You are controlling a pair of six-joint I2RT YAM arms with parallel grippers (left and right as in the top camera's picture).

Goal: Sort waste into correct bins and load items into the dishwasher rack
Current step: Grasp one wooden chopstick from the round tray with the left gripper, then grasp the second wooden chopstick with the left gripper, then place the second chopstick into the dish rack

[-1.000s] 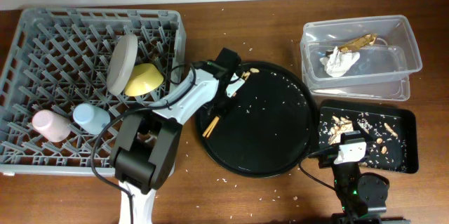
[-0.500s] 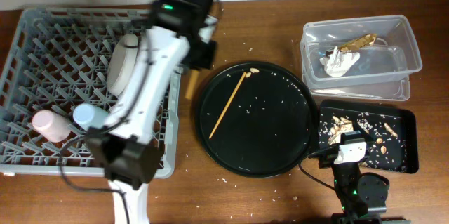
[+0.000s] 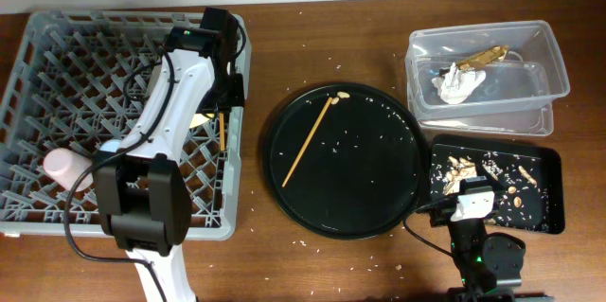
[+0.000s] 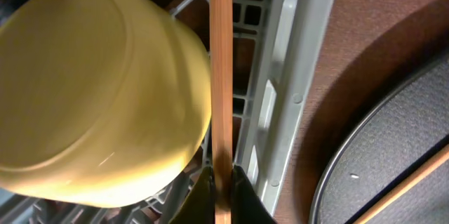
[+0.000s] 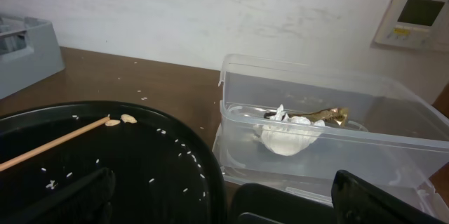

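My left gripper [image 3: 223,105] is shut on a wooden chopstick [image 3: 221,133] and holds it over the right edge of the grey dishwasher rack [image 3: 57,65]. In the left wrist view the jaws [image 4: 222,182] pinch the chopstick [image 4: 221,76] beside the yellow bowl [image 4: 98,90]. A second chopstick [image 3: 308,141] lies on the round black tray [image 3: 369,188]. A pink cup [image 3: 62,165] stands in the rack. The arm hides the grey bowl and the blue cup. My right gripper [image 5: 224,199] is open and empty, held well above the table by the shallow black tray [image 3: 549,188].
The clear tub [image 3: 530,42] at the back right holds the white tissue [image 3: 459,82] and the gold-brown wrapper [image 3: 488,54]. Food scraps [image 3: 473,168] lie in the shallow black tray. Crumbs dot the round tray and the wooden table.
My left arm lifted one chopstick off the round tray, swung it past the rack's back right corner, and now holds it over the rack's right edge. The right arm has not moved.
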